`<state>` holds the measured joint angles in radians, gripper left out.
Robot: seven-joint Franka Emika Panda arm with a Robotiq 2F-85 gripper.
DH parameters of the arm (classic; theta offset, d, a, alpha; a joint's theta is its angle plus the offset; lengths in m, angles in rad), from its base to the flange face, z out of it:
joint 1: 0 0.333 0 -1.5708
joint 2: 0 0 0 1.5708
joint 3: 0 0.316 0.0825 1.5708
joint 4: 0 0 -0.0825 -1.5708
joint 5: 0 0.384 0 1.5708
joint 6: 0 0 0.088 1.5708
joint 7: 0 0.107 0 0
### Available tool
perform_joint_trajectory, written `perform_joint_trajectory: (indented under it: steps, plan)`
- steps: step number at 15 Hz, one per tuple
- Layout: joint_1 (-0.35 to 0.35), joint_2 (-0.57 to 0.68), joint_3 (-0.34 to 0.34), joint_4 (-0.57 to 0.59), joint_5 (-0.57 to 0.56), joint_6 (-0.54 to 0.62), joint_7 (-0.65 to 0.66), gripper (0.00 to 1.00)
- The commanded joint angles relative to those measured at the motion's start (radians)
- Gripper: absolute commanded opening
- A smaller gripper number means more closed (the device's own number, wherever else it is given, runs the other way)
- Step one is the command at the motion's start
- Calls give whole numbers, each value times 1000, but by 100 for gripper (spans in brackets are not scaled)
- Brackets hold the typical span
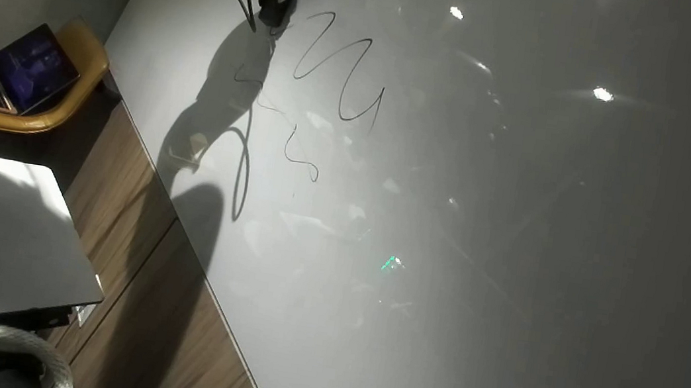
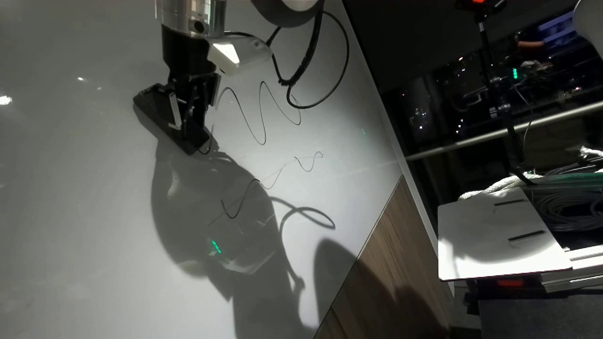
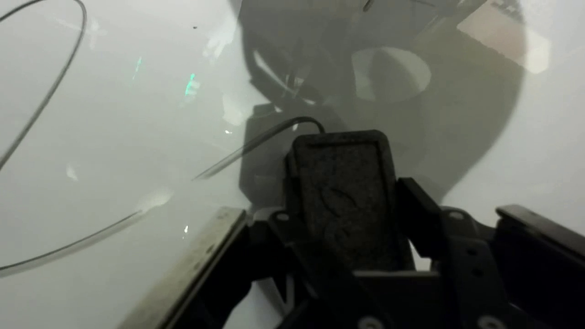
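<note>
Gripping a dark grey, rectangular block [image 3: 340, 169] close to a glossy white surface [image 2: 85, 226]

The block sits in the black, two-fingered gripper [image 3: 349, 210], whose fingers [image 3: 420, 214] are closed on its long sides; its free end points to twelve o'clock in the wrist view. Whether it touches the surface cannot be told. A thin, dark, curved line [image 3: 269, 135] reaches the block's corner at eleven o'clock, and a dark shadow [image 3: 265, 169] falls right beside the block at ten. Farther off toward ten o'clock runs a long, dark, curving line [image 3: 47, 99].

In an exterior view, a thin, dark, wavy line [image 2: 262, 113] lies at three o'clock from the gripper, a looped black cable [image 2: 308, 55] at two, and a broad grey shadow [image 2: 188, 212] at six. Well apart, near four o'clock, is a flat white panel [image 2: 485, 245] with two dark bars [image 2: 526, 235].

In an exterior view, brown wood-grain panelling [image 1: 112, 190] borders the surface at seven o'clock; at eight, an open, beige and black laptop [image 1: 34, 73] rests on a mustard-yellow chair [image 1: 87, 50].
</note>
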<state>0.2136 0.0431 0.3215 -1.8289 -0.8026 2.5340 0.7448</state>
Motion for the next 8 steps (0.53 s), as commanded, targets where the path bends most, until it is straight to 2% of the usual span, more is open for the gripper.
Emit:
perform_joint_trajectory:
  steps: [1, 8]
  plan:
    - [-2, 27, -64, -11, -20, 25, -30, 30]
    - [-67, -69, -160, -174, -2, 67, -64, 30]
